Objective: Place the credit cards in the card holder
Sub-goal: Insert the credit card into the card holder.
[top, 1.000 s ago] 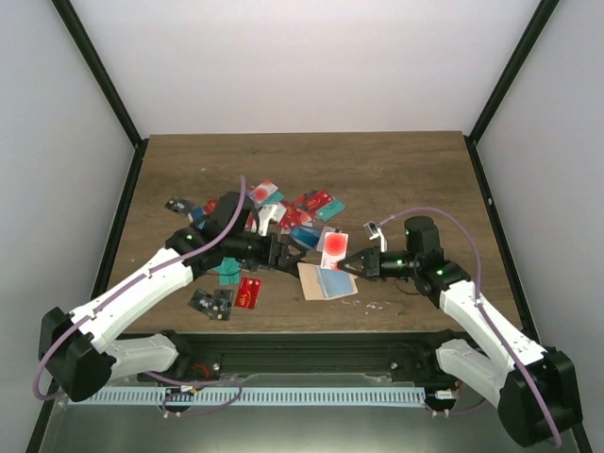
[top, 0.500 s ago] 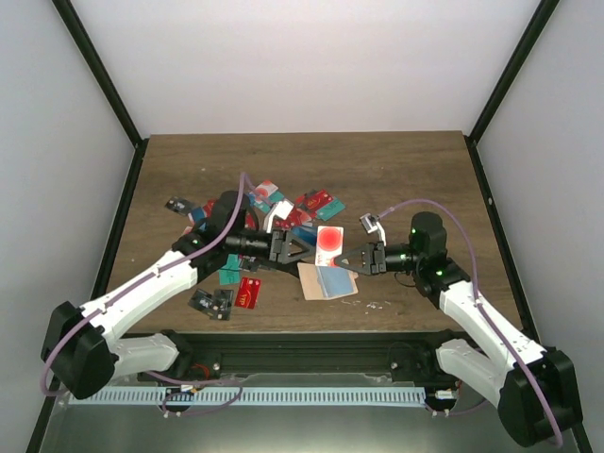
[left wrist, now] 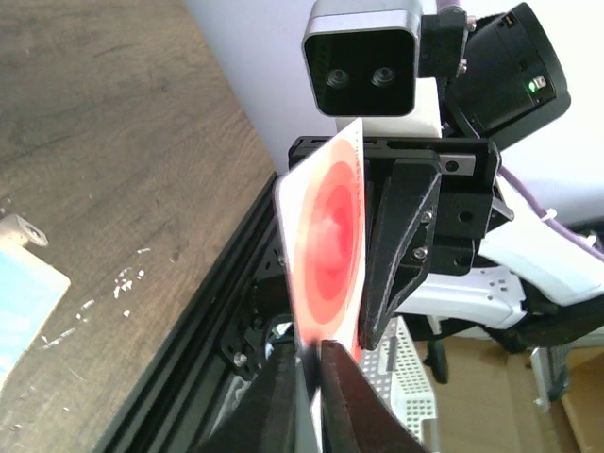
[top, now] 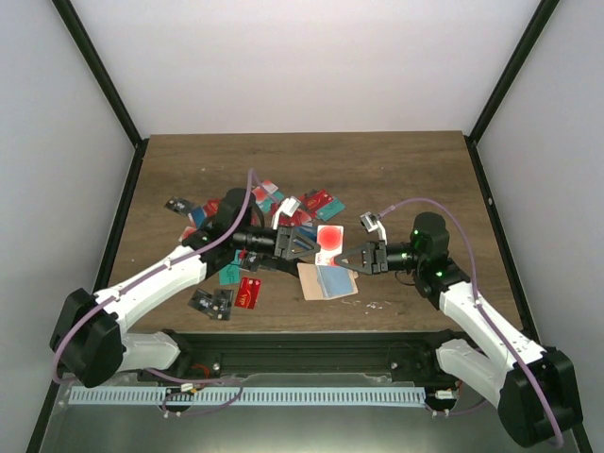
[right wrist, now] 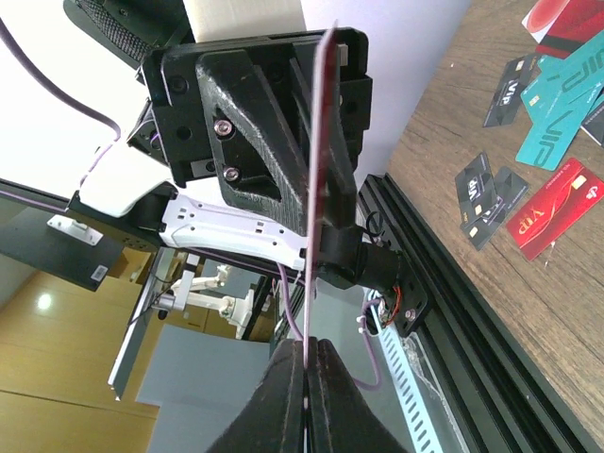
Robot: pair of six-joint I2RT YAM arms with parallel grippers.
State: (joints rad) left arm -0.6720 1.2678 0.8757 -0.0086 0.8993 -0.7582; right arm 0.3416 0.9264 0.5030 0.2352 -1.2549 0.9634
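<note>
One white card [top: 329, 241] with a red circle, held on edge in the air high above the card holder [top: 310, 281]. Left fingers [left wrist: 344, 396] pinched tight on one edge of it; right fingers [right wrist: 330, 387] closed on the opposite edge. Card holder flat on the counter [top: 406, 179], pale blue card [top: 332, 279] on top. Loose cards [top: 283, 212] heaped beyond the holder, toward its left.
</note>
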